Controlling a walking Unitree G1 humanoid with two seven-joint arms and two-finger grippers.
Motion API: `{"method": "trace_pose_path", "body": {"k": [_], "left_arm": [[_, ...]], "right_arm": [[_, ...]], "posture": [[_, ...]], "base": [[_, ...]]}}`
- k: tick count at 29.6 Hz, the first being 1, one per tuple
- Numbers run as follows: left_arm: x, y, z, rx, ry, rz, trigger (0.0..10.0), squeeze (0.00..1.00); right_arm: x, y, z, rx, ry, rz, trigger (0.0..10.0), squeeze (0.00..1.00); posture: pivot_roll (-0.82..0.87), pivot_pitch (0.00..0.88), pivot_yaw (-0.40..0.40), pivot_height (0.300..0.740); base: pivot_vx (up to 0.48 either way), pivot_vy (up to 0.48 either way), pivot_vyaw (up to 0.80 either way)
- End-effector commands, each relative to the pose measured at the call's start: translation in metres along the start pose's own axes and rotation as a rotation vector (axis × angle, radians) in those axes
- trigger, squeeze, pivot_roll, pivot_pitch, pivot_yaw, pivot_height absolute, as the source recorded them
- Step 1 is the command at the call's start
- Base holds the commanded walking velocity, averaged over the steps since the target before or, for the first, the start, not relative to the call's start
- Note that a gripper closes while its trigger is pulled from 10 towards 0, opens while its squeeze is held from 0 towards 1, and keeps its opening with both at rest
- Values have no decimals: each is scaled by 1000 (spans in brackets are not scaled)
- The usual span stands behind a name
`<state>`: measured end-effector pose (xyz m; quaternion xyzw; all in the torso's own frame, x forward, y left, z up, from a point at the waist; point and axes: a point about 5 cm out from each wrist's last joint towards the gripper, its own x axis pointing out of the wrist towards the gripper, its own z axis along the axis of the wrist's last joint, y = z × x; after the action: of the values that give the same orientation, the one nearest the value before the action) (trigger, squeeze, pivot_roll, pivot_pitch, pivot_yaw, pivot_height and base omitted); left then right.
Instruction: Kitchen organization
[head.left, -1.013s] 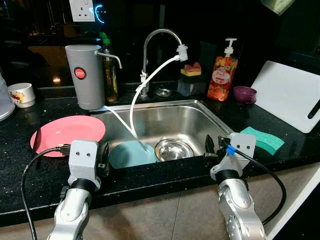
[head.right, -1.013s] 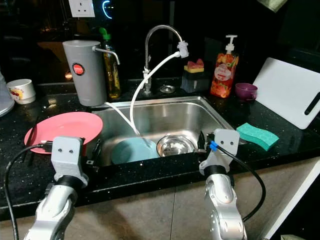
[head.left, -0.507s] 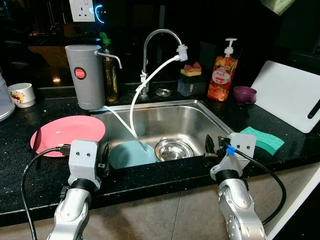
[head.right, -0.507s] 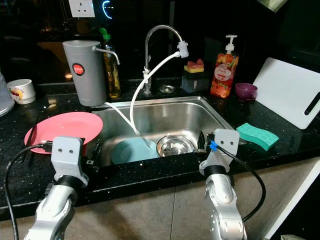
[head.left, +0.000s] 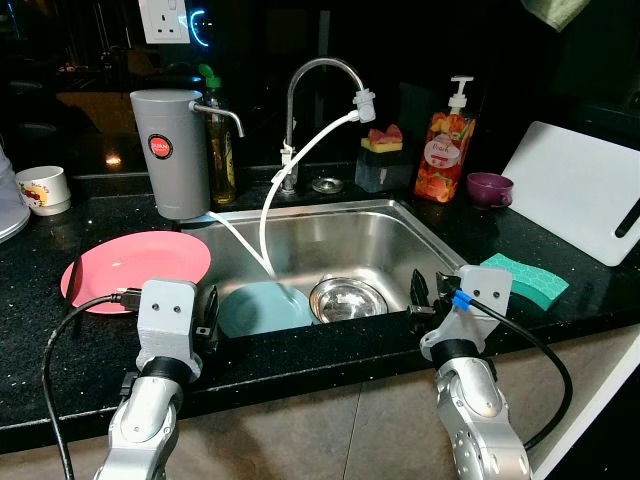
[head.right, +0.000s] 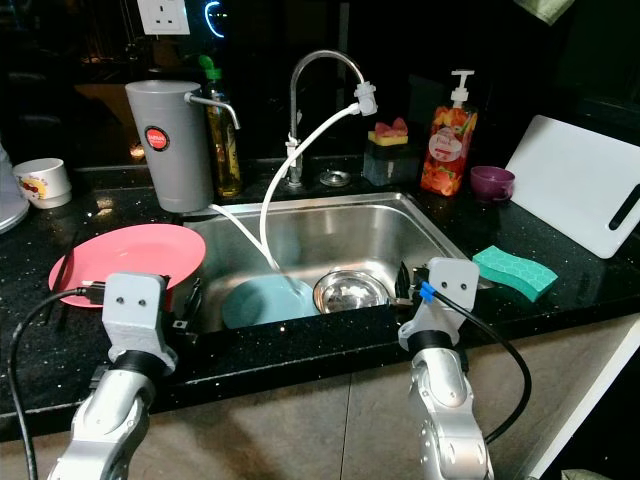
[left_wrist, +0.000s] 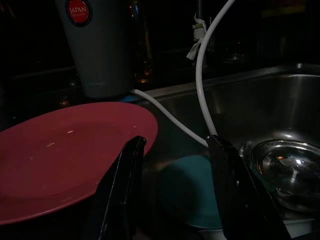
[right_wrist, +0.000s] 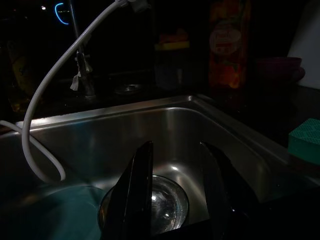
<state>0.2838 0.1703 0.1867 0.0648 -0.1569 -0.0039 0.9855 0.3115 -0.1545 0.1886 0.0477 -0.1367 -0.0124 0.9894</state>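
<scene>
Nothing has moved: both my grippers (head.left: 208, 318) (head.left: 425, 298) hang released at the sink (head.left: 400, 215), plate (head.left: 262, 308) and bowl (head.left: 347, 298) untouched.

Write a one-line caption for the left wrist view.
Open left gripper poised at the sink edge, between pink plate and teal plate.

The 2 arms reach up side by side. The left tool (left_wrist: 172, 187) and right tool (right_wrist: 177, 192) are open, holding nothing.
</scene>
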Motion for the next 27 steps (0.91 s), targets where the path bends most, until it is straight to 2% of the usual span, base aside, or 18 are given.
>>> {"method": "trace_pose_path", "body": {"k": [1, 27], "left_arm": [[1, 0, -1, 2, 3, -3, 10000, 0], [0, 0, -2, 1, 6, -1, 10000, 0]], "right_arm": [[0, 0, 1, 9, -3, -4, 10000, 0], [1, 0, 1, 5, -2, -2, 10000, 0]], "posture": [[98, 41, -33, 740], [96, 42, -39, 740]], "base": [[0, 0, 0], [0, 0, 0]]}}
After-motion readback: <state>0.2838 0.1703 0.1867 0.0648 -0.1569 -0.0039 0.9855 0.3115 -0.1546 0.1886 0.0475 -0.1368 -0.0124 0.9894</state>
